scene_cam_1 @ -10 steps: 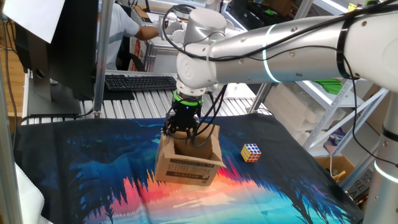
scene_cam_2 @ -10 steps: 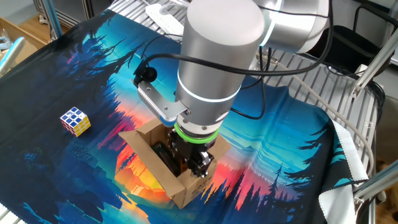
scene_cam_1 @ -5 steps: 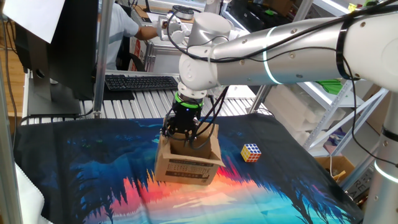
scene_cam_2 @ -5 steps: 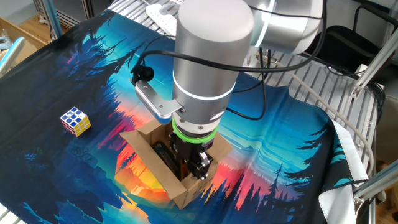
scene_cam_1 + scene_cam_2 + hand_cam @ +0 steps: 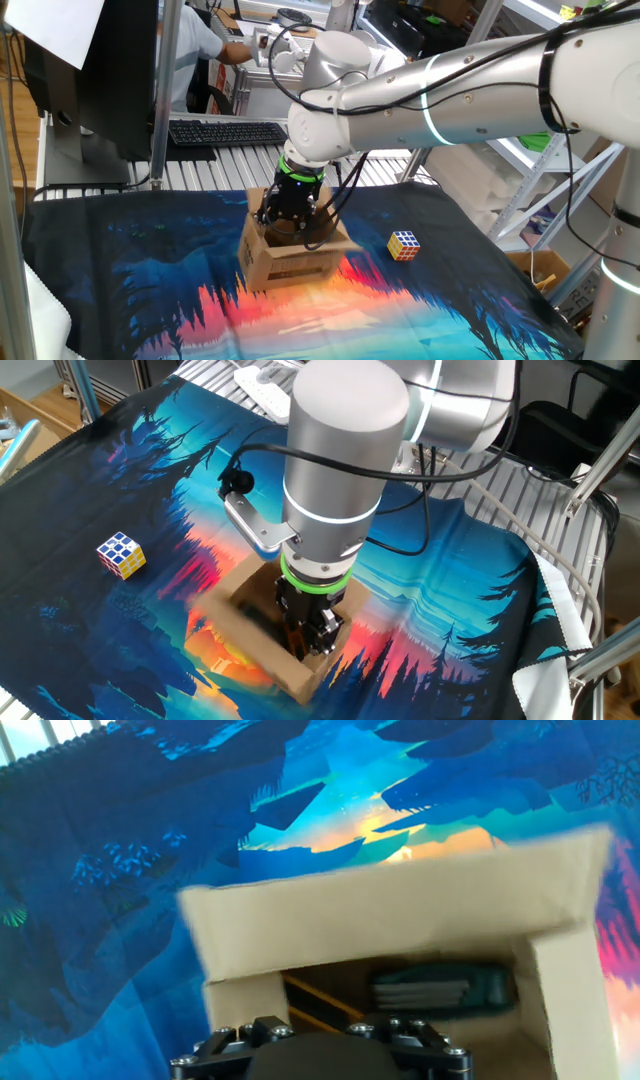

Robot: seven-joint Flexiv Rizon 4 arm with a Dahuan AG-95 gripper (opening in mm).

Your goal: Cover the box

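Note:
The brown cardboard box [image 5: 290,262] stands mid-cloth with dark print on its front side. My gripper [image 5: 293,222] is down at the box's top opening, among the flaps. In the other fixed view the gripper [image 5: 312,640] presses into the box [image 5: 245,625], which is blurred. In the hand view a near flap of the box [image 5: 400,915] stands across the frame and dark items lie inside. Only the gripper's base shows there, and the fingertips are hidden. The frames do not show whether the fingers are open or shut.
A small Rubik's cube [image 5: 404,244] lies on the cloth right of the box; it also shows in the other fixed view [image 5: 121,554]. A keyboard [image 5: 225,132] and a metal post [image 5: 165,95] stand behind the cloth. A person sits at the back.
The gripper has pushed lower on the box. The box has shifted and tilted, and its top flaps still stand open.

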